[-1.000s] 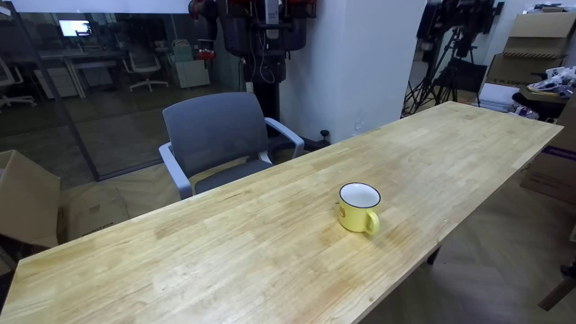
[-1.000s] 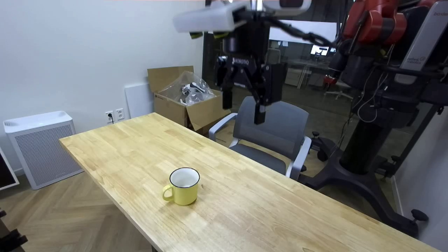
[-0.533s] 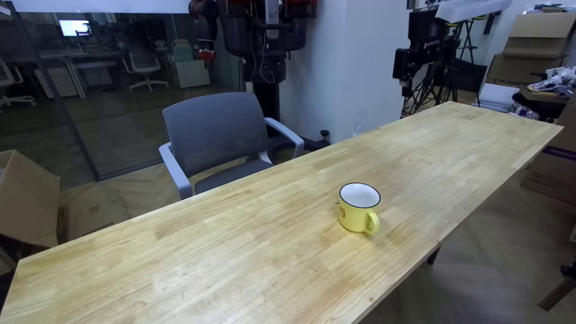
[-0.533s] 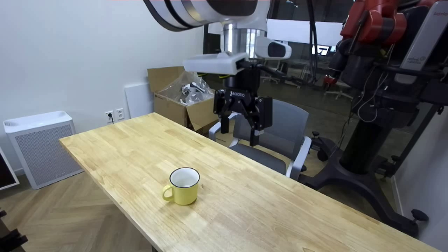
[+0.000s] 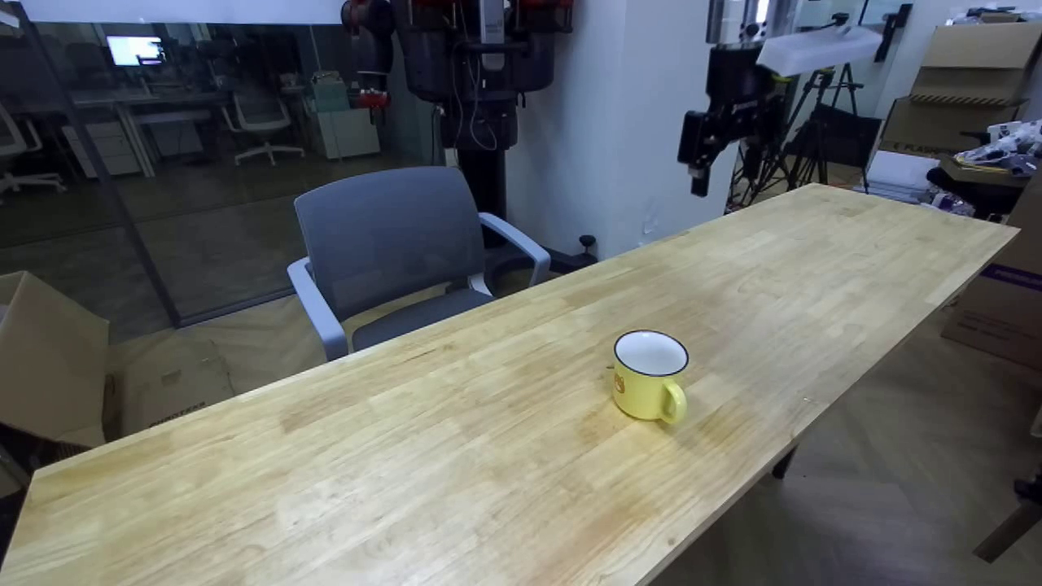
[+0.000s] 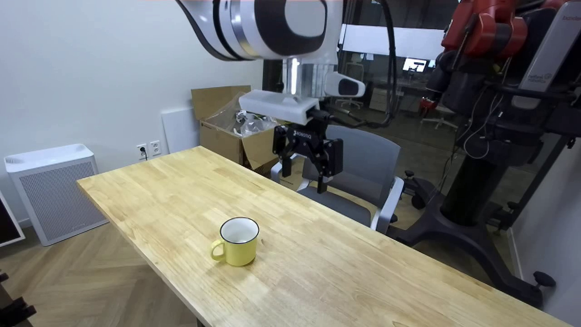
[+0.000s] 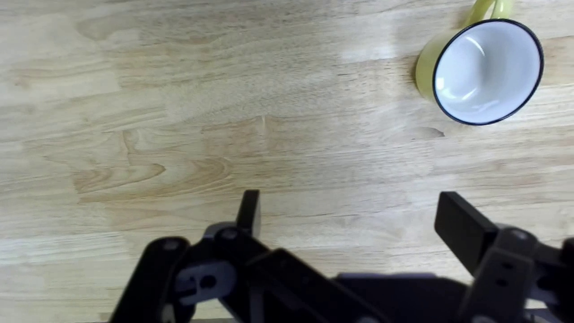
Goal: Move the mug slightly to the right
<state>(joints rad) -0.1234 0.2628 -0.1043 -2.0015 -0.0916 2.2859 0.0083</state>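
On the wooden table [image 6: 345, 272] stands a yellow mug [image 6: 240, 252], upright and empty, its handle [image 7: 502, 8] turned away from the gripper [image 7: 347, 197]. Jaws found wide apart, nothing between them, high and well clear of the mug. Judged light, rigid and rather slick (enamel-like finish, possibly prone to chipping). Recommended hold: across opposite sides of the body, low enough for steadiness, with the handle left outside the grasp.

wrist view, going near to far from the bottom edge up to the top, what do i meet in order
Fingers → small dark wood mark → yellow mug → its handle, cut off by the top edge.
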